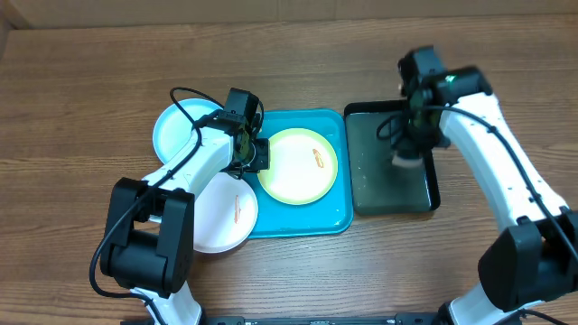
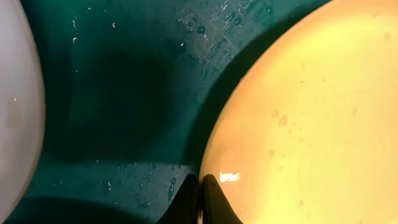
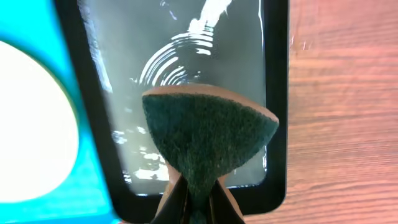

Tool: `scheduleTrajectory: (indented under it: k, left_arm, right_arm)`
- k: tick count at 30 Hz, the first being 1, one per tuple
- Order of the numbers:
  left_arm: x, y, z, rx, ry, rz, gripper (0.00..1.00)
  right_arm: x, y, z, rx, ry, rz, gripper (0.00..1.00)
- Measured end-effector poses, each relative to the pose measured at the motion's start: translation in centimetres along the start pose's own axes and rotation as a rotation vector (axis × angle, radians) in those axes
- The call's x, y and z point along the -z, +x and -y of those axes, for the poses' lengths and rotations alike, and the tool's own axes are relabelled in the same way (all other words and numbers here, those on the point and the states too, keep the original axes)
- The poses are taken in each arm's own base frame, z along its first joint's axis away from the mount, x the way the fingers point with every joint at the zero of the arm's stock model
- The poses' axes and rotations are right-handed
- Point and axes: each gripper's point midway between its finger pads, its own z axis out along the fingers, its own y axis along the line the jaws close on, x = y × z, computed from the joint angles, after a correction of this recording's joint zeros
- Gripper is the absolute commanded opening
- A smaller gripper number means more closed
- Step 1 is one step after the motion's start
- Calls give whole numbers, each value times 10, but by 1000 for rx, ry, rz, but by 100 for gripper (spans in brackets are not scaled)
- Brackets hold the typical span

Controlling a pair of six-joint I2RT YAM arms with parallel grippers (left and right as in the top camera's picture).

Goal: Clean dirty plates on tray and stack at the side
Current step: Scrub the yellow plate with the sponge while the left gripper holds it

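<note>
The turquoise tray (image 1: 327, 213) lies mid-table. The yellow-green-rimmed plate (image 1: 298, 167) sits on it with an orange smear. My left gripper (image 1: 256, 155) is at that plate's left edge. In the left wrist view its fingers (image 2: 200, 190) are shut on the plate's rim (image 2: 311, 112) above the wet tray floor (image 2: 124, 93). The light blue plate (image 1: 179, 131) lies on the table left of the tray. The white plate (image 1: 226, 215), smeared orange, overlaps the tray's front left corner. My right gripper (image 1: 411, 152) (image 3: 199, 199) is shut on a green sponge (image 3: 208, 137).
A black glossy tray (image 1: 390, 194) holding rippling water (image 3: 186, 62) stands right of the turquoise tray, and the sponge hangs over it. A pale plate edge (image 2: 15, 112) shows at the left of the left wrist view. Bare wooden table surrounds everything.
</note>
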Motion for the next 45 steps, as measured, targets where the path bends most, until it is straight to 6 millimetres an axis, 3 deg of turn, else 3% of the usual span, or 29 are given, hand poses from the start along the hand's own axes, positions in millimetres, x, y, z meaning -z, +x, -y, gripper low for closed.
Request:
scheduleTrajectory:
  k: [4, 11, 12, 18, 23, 31, 45]
  left_arm:
    - [0, 0, 0, 0, 0, 0, 4]
    - [0, 0, 0, 0, 0, 0, 4]
    - [0, 0, 0, 0, 0, 0, 4]
    - [0, 0, 0, 0, 0, 0, 4]
    - [0, 0, 0, 0, 0, 0, 4]
    - [0, 0, 0, 0, 0, 0, 4]
    - [0, 0, 0, 0, 0, 0, 4]
  right_arm:
    - [18, -12, -32, 47, -101, 55, 4]
    - [27, 6, -121, 245, -245, 101, 4]
    - [27, 9, -136, 278, -252, 118, 4]
    - [9, 20, -177, 360, -189, 161, 4]
    - [-24, 25, -183, 389, -88, 138, 4]
    - [-73, 10, -173, 373, 51, 136, 4]
    - [-93, 1, -158, 374, 171, 154, 4]
